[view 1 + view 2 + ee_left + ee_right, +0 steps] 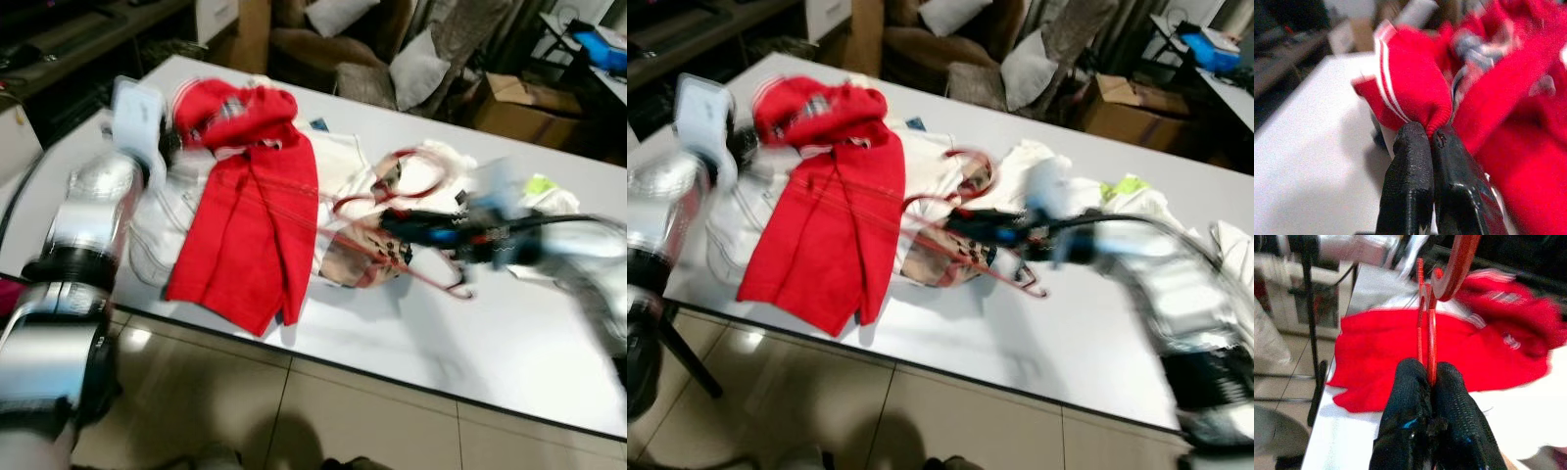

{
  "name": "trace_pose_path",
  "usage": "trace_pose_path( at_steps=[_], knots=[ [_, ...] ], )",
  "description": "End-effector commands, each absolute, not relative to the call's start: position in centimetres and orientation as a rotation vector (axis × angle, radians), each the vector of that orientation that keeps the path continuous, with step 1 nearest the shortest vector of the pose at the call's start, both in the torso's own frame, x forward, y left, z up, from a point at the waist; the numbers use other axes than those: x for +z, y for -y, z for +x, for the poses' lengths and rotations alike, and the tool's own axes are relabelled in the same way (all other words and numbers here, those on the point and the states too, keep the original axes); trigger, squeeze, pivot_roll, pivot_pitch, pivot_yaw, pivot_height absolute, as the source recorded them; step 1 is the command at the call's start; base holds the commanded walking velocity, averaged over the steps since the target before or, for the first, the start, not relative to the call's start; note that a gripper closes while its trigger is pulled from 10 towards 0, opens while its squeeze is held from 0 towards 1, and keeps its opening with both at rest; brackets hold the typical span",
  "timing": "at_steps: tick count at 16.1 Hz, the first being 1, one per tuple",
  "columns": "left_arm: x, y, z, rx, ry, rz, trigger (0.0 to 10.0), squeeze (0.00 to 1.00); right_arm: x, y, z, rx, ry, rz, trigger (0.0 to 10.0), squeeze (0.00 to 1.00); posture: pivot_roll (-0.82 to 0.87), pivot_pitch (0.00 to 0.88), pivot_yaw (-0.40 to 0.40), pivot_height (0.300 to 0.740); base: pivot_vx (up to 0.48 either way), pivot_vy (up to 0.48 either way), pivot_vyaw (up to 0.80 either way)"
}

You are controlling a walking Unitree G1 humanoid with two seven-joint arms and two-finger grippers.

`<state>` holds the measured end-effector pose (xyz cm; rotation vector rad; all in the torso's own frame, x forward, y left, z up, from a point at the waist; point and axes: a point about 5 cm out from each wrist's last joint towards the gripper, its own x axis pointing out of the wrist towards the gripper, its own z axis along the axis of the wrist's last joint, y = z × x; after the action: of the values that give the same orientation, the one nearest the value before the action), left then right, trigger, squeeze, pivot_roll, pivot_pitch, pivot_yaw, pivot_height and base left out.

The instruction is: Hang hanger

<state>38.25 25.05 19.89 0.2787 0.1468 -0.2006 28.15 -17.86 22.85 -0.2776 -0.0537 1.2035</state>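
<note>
We see left gripper point(1431, 134) jaws pinching red knit garment point(257, 211); right gripper point(1429, 377) jaws clamp thin red wire hanger point(1428, 328) above white desk point(421, 333).

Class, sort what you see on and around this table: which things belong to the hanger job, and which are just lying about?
Belonging to the job:
red hanger, pinched by the right gripper
red garment, gripped by the left gripper

Just lying about:
white clothes
checked cloth
cardboard box
cushions

One red sweater point(250, 211), one red hanger point(411, 220), one white table point(470, 333), two cushions point(416, 64).
</note>
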Motion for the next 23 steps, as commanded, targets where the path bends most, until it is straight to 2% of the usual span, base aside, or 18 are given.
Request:
trace_pose_path(
  at_steps=[1, 3, 5, 6, 7, 8, 11, 12, 13, 14, 16, 19, 23],
  knots=[
    [20.2, -24.8, 37.5, -0.288, -0.121, 0.236, 10.0, 1.00, 24.3, 19.1, 27.6, 1.111, 0.081, -0.200, 10.0, 0.00, -0.01, 0.000, -0.091, 0.740, 0.000, 0.000, 0.00],
    [20.7, -24.2, 35.5, -0.437, -0.083, 0.127, 10.0, 1.00, 24.3, 19.4, 27.3, 1.024, 0.058, -0.150, 10.0, 0.00, -0.02, 0.000, -0.085, 0.740, 0.000, 0.000, 0.00],
    [21.5, -23.1, 31.8, -0.655, -0.018, 0.079, 10.0, 1.00, 23.3, 19.4, 27.6, 0.845, 0.030, -0.074, 10.0, 0.00, -0.02, 0.000, -0.086, 0.740, 0.000, 0.000, 0.00],
    [21.5, -23.1, 31.8, -0.655, -0.018, 0.079, 10.0, 1.00, 23.3, 19.4, 27.6, 0.845, 0.030, -0.074, 10.0, 0.00, -0.02, 0.000, -0.086, 0.740, 0.000, 0.000, 0.00],
    [22.4, -22.5, 27.8, -0.782, 0.021, 0.025, 10.0, 1.00, 22.7, 18.7, 27.4, 0.691, 0.030, 0.034, 10.0, 0.00, -0.02, 0.000, -0.105, 0.740, 0.000, 0.000, 0.00],
    [23.1, -22.3, 26.3, -0.808, 0.045, -0.012, 10.0, 1.00, 22.5, 18.0, 27.3, 0.679, 0.027, 0.071, 10.0, 0.00, -0.02, 0.000, -0.112, 0.740, 0.000, 0.000, 0.00],
    [24.7, -21.8, 26.0, -0.585, 0.187, -0.110, 10.0, 1.00, 22.3, 16.9, 28.0, 0.520, 0.055, 0.110, 10.0, 0.00, 0.00, 0.000, -0.126, 0.740, 0.000, 0.000, 0.00],
    [24.1, -21.5, 26.4, -0.464, 0.195, -0.108, 10.0, 0.95, 21.9, 15.8, 27.9, 0.469, 0.061, 0.131, 10.0, 0.00, -0.01, 0.000, -0.135, 0.740, 0.000, 0.000, 0.00],
    [23.6, -21.2, 26.5, -0.410, 0.207, -0.102, 10.0, 0.56, 21.5, 15.3, 27.8, 0.441, 0.058, 0.145, 10.0, 0.00, -0.01, 0.000, -0.135, 0.740, 0.000, 0.000, 0.00],
    [22.8, -20.6, 26.5, -0.349, 0.197, -0.090, 10.0, 0.35, 20.9, 14.6, 27.6, 0.395, 0.045, 0.138, 10.0, 0.00, -0.02, 0.000, -0.148, 0.740, 0.000, 0.000, 0.00],
    [20.2, -18.5, 26.7, -0.290, 0.111, -0.030, 10.0, 0.35, 20.0, 14.3, 28.0, 0.291, 0.051, 0.118, 10.0, 0.00, -0.02, 0.000, -0.136, 0.740, 0.000, -0.171, 0.00],
    [18.7, -17.1, 26.6, -0.268, 0.064, -0.007, 10.0, 0.35, 19.7, 15.0, 27.8, 0.210, 0.047, 0.118, 10.0, 0.00, -0.03, 0.000, -0.134, 0.740, 0.000, -0.454, 0.00],
    [16.8, -17.3, 26.2, -0.238, 0.008, 0.071, 10.0, 0.35, 17.8, 16.0, 27.1, 0.134, -0.004, 0.148, 10.0, 0.00, -0.03, 0.000, -0.124, 0.740, 0.000, -0.460, 0.00]
  ],
)
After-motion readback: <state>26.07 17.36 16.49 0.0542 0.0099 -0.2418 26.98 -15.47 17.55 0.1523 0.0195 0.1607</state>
